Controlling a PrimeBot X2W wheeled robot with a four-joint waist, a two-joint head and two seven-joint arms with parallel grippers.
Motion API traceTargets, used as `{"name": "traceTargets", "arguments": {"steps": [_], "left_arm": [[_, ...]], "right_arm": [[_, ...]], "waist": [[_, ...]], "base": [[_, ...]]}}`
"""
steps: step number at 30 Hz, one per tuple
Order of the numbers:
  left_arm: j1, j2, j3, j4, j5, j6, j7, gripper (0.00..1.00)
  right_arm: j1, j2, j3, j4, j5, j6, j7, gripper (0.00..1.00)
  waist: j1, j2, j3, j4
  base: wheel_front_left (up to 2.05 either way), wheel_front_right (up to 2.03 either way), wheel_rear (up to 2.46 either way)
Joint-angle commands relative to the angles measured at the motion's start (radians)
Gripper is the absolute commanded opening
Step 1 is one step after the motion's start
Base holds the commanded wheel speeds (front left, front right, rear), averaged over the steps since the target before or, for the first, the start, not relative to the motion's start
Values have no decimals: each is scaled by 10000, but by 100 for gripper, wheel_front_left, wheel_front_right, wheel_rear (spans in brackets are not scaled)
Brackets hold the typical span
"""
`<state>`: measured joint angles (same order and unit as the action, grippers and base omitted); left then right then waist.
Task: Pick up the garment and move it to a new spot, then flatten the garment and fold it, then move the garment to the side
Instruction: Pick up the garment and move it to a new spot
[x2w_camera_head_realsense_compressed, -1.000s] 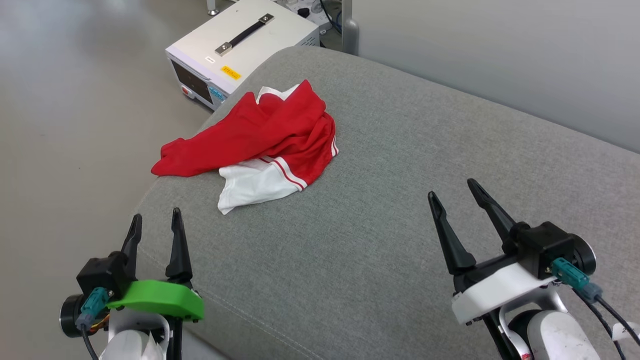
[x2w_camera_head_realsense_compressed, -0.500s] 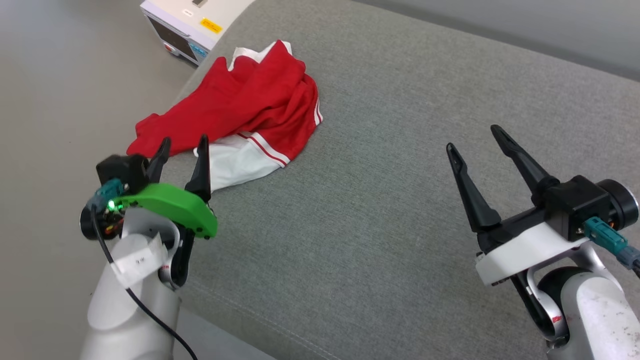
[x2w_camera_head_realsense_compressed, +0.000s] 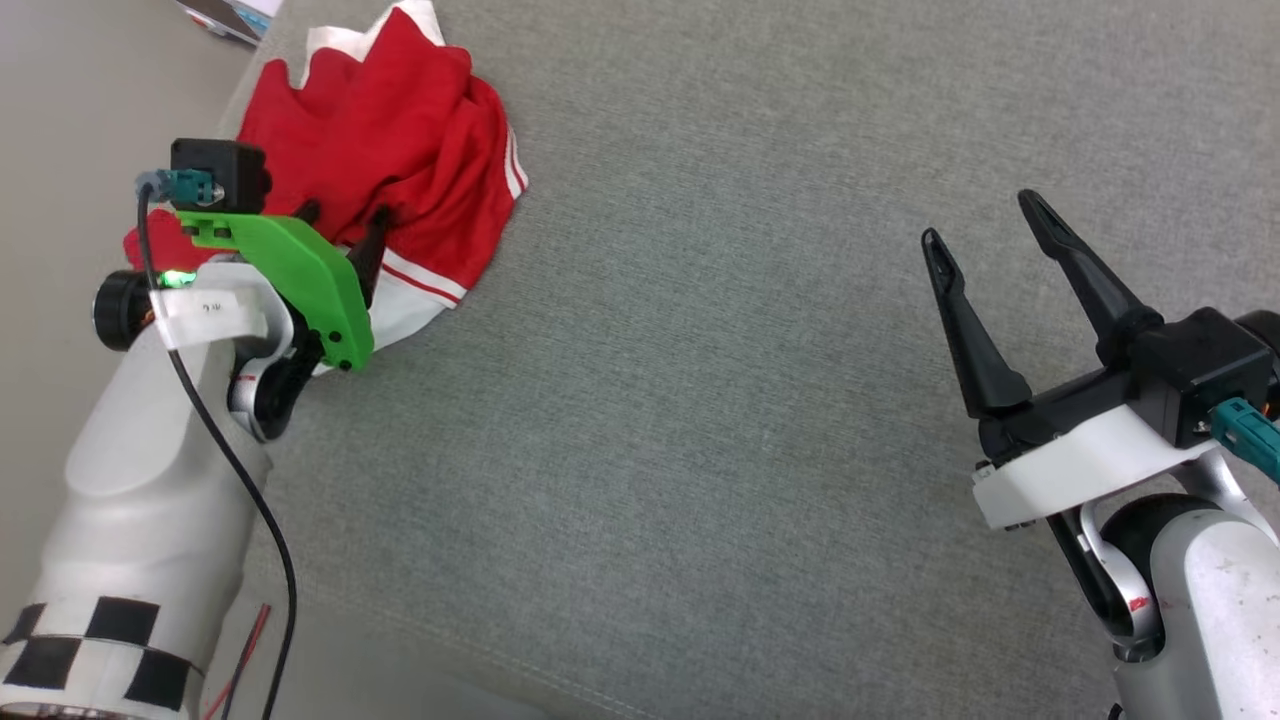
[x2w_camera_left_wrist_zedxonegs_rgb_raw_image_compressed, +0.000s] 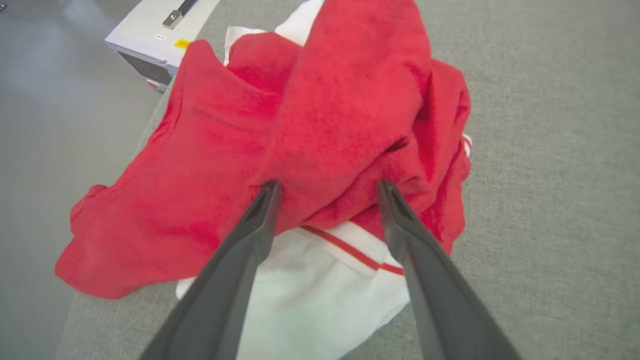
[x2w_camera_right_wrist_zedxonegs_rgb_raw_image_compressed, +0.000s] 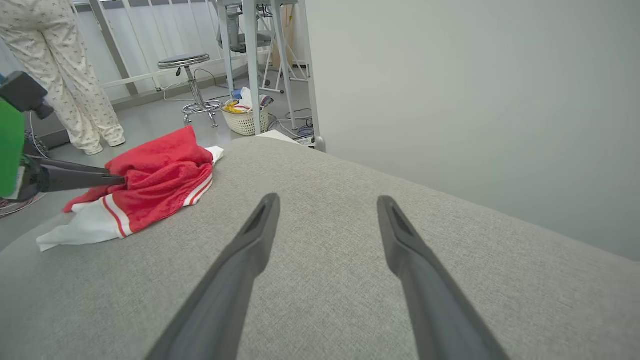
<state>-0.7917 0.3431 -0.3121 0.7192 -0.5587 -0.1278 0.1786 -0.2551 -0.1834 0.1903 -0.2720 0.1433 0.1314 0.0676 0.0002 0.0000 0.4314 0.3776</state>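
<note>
left gripper (x2w_camera_head_realsense_compressed: 344, 212) half hidden, perhaps touching garment (x2w_camera_head_realsense_compressed: 400, 130); person (x2w_camera_right_wrist_zedxonegs_rgb_raw_image_compressed: 75, 75) cropped

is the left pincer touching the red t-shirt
Cannot tell. In the left wrist view the open left pincer overlaps folds of the red T-shirt, with no plain contact or gap.

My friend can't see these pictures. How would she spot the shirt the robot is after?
Look at the big grey fabric cushion. Near its left edge, at the robot's open left gripper, lies a crumpled red soft T-shirt with white sleeves. Nothing else on the cushion is bright red, and thin red-and-white stripes trim its sleeve.
</note>
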Motion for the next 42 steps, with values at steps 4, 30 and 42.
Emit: {"name": "traceTargets", "arguments": {"steps": [4,30,42], "left_arm": [[-688,404,-810,614,-492,-28,841,100],[-1485,895,-2439,2926,-1219,436,3,0],[-1224,799,-2332,2213,-848,1231,-2805,0]], "right_arm": [[-300,-33,20,-31,26,-7,-60,100],[89,409,-117,790,329,-7,-757,100],[1029,1003,-795,1220,415,-7,-1184,100]], "waist": [[-2,0,761,-685],[-2,0,-912,-910],[-2,0,-2471,-979]], "base": [[0,0,0],[0,0,0],[0,0,0]]}}
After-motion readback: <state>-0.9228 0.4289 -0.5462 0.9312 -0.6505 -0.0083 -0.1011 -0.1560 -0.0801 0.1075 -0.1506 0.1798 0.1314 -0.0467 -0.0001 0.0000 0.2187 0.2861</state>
